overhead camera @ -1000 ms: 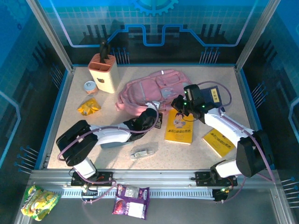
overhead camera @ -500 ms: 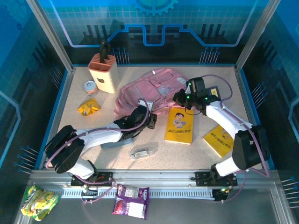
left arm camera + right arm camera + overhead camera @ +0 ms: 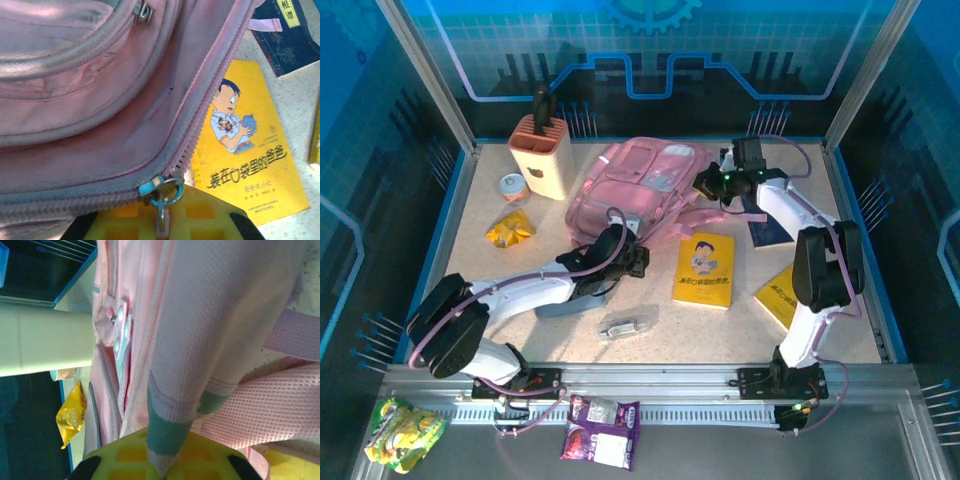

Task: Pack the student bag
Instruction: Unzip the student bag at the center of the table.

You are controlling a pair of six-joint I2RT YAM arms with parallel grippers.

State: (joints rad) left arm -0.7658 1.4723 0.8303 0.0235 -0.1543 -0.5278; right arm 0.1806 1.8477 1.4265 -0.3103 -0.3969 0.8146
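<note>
The student bag [image 3: 635, 185], a big pink backpack, lies at the back middle of the table with its top end pulled up. My left gripper [image 3: 636, 258] is at the bag's near edge. In the left wrist view this gripper [image 3: 161, 227] is shut on the zipper pull [image 3: 162, 212], which hangs from a blue ring at the end of the pink zip. My right gripper [image 3: 703, 183] is at the bag's right side. Seen from the right wrist, that gripper [image 3: 167, 467] is shut on a fold of the bag's side fabric [image 3: 167, 432], pink with a teal band.
A yellow cartoon book [image 3: 705, 270] lies right of my left gripper, a second yellow book [image 3: 782, 297] further right, and a dark book [image 3: 765, 230] beside the right arm. A grey-blue pencil case [image 3: 560, 303] sits under the left arm. A peach holder [image 3: 540, 155], a tin [image 3: 512, 187] and a yellow packet [image 3: 508, 230] stand at the left.
My right gripper has moved toward the back with the fold of side fabric, raising the bag's top end and uncovering the dark book. My left gripper has shifted slightly left, still on the zipper pull.
</note>
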